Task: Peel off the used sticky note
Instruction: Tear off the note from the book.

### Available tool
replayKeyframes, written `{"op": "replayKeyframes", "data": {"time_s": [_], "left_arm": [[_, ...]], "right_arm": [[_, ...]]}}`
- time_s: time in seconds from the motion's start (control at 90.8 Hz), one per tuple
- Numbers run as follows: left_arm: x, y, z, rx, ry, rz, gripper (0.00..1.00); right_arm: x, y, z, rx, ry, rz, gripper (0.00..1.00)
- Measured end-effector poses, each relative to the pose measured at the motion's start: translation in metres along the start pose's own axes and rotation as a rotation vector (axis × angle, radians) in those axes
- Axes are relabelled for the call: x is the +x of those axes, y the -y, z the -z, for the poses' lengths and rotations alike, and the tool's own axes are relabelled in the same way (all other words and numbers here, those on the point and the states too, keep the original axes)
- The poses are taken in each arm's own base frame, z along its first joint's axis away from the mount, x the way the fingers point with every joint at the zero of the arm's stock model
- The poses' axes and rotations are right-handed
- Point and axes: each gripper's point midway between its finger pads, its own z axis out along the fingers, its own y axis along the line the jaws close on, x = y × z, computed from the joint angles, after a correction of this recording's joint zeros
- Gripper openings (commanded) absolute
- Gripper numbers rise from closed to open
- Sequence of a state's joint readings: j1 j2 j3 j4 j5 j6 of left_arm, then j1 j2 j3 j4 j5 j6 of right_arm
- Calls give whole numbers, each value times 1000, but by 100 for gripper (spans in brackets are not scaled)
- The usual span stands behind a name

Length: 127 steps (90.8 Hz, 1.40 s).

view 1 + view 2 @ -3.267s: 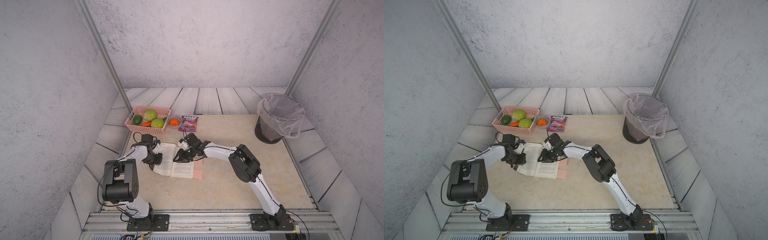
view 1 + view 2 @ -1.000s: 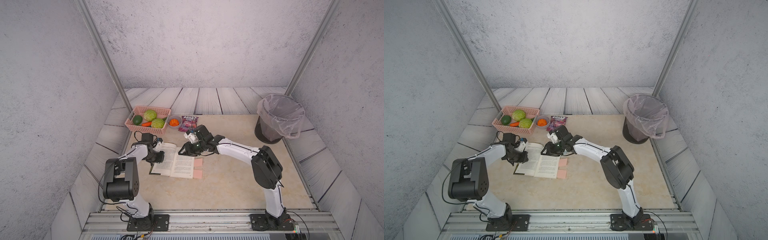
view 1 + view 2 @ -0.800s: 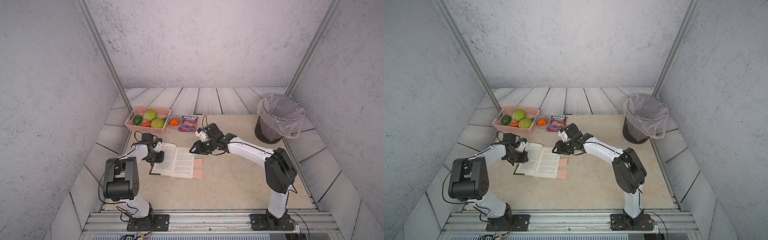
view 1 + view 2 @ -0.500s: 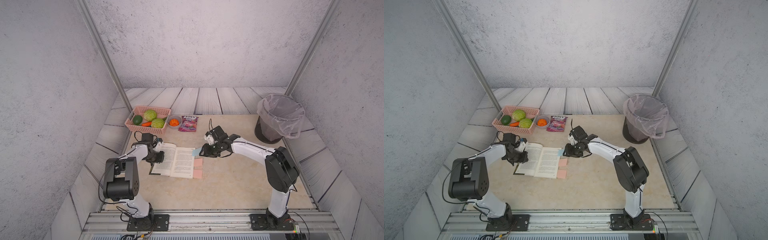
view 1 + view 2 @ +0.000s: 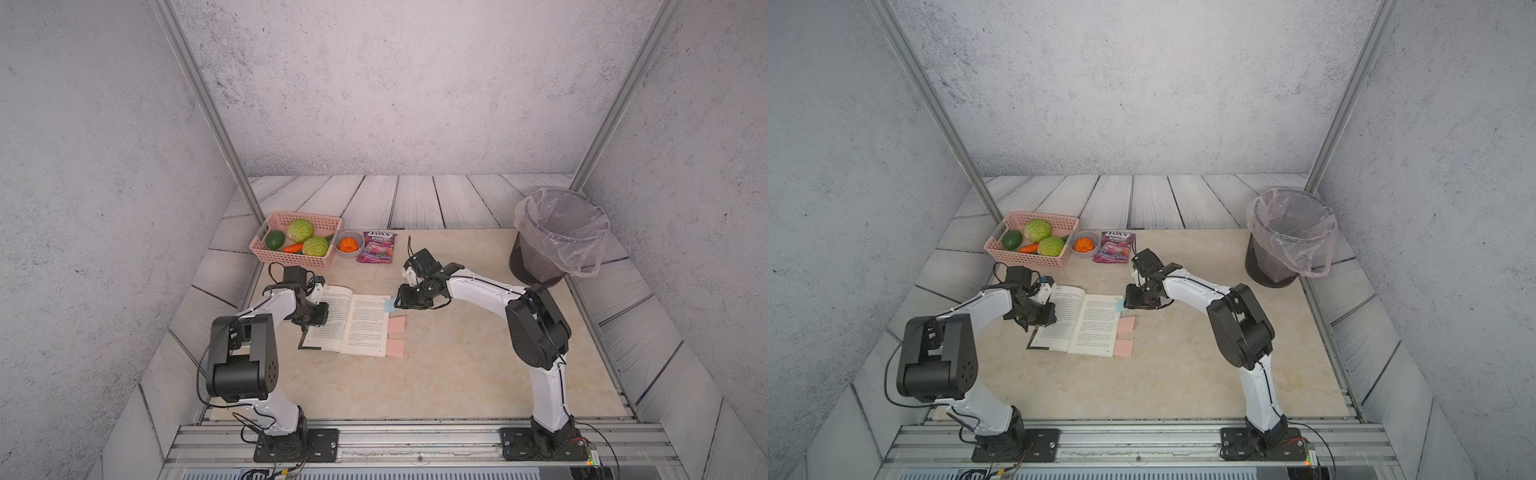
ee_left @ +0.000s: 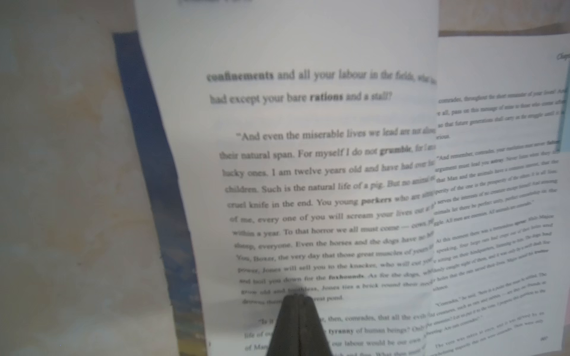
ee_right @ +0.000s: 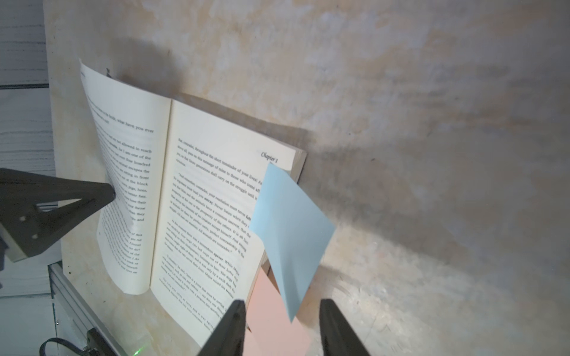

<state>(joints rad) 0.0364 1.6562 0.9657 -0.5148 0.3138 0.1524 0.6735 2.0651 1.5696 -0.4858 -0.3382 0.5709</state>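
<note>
An open book (image 5: 353, 324) lies on the beige table top. A light blue sticky note (image 7: 290, 234) is stuck at the right page's outer edge near the top, seen in both top views (image 5: 1120, 306); its free corner curls up off the page. My right gripper (image 7: 282, 305) is open just right of the book, and the note's loose corner hangs between the fingers without touching either. Two pink sticky notes (image 5: 397, 324) poke out lower on the same edge. My left gripper (image 6: 297, 300) is shut, its tip pressing on the left page (image 5: 318, 318).
At the back left stand a pink basket (image 5: 291, 259) of vegetables, a small grey bowl (image 5: 348, 244) and a purple candy packet (image 5: 377, 247). A dark bin with a plastic liner (image 5: 557, 237) stands at the back right.
My right gripper has moved from over the book's middle rightwards to its outer edge, beside the blue note. The left gripper has stayed pressing on the left page.
</note>
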Motion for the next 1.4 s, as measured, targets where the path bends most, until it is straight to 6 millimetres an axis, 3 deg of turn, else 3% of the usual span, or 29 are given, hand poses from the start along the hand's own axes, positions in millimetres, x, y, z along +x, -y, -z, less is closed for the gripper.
{"op": "replayKeyframes", "data": {"time_s": [0.077,0.308,0.903,1.398], "left_arm": [[0,0,0,0,0,0,0],[0,0,0,-3,-1,0,0],[1,-2,-1,-10,-7,1,0],[4,-4,-10,-9,-28,6,0]], "right_arm": [[-2,1,-4,2,0,-2,35],[-3,6,-13,5,-2,-33,0],[-4,34,-24,-48,27,-187,0],[-16,33,-22,-162,59,-276,0]]}}
